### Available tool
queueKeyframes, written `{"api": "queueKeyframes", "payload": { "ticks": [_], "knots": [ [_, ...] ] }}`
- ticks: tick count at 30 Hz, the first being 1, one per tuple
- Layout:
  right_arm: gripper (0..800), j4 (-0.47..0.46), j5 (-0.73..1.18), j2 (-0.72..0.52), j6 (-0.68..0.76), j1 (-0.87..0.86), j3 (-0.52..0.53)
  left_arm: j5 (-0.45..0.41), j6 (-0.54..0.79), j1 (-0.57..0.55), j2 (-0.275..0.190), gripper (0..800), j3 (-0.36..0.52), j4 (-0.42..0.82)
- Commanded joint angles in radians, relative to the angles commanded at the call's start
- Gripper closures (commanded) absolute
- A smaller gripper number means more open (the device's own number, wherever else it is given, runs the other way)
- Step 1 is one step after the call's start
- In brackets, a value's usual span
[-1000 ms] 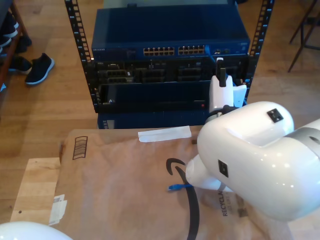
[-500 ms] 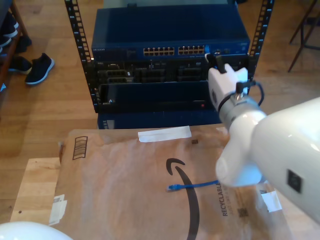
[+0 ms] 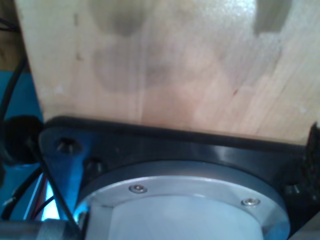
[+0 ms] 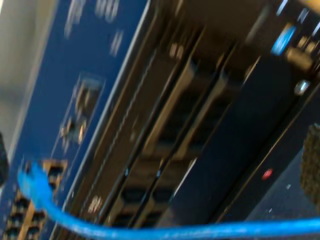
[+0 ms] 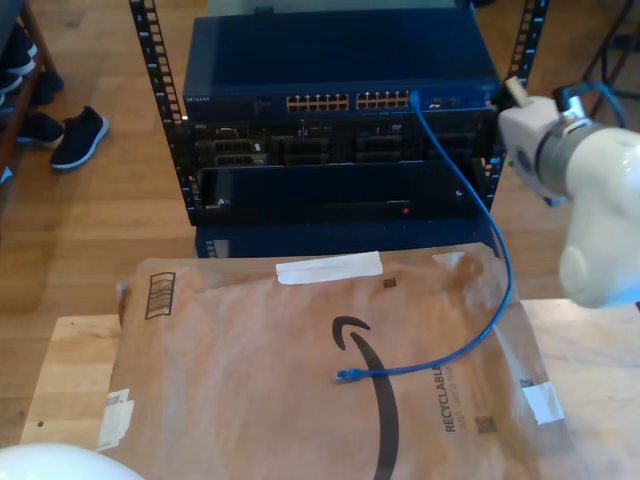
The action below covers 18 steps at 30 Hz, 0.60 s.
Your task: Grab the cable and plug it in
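The blue cable [image 5: 497, 262] runs from a port at the right end of the blue switch's [image 5: 340, 60] port row, down over the rack front, onto the brown paper. Its free plug [image 5: 345, 375] lies on the paper near the printed arrow. My second arm's wrist [image 5: 535, 140] hangs in the exterior view's right, beside the rack and apart from the cable. In the second wrist view, the cable's plug [image 4: 34, 184] sits at a port, blurred. My second gripper [image 4: 157, 165] looks open, with dark fingers [image 4: 312, 165] at the frame's edges.
A brown paper mailer [image 5: 300, 370] covers the wooden table [image 5: 70, 380]. Black rack rails [image 5: 150, 60] flank the switch. Shoes [image 5: 78, 137] sit on the floor in the exterior view's left. A white arm [image 5: 50, 465] shows at that view's bottom edge. The first wrist view faces wood [image 3: 165, 65] and a black base [image 3: 165, 145].
My second arm has swung away from the switch toward the exterior view's right, letting go of the cable. The cable's end stays in the port, and its length now hangs in full view.
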Motion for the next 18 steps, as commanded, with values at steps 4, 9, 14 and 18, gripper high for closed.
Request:
{"api": "queueKeyframes", "payload": {
  "ticks": [4, 9, 14, 18],
  "knots": [
    [8, -0.172, 0.167, 0.011, 0.000, -0.044, -0.083, 0.000, 0.000, 0.000, 0.000, 0, 0.000, 0.000],
    [8, -0.199, 0.425, 0.014, -0.078, -0.109, -0.149, 0.000, 0.000, 0.000, 0.000, 0, -0.002, 0.000],
    [7, -0.195, 0.690, 0.012, -0.252, -0.203, -0.155, 0.000, 0.000, 0.000, 0.000, 0, 0.000, 0.000],
    [7, -0.189, 0.884, 0.012, -0.359, -0.262, -0.181, 0.000, 0.000, 0.000, 0.000, 0, 0.000, 0.000]
  ]
}}
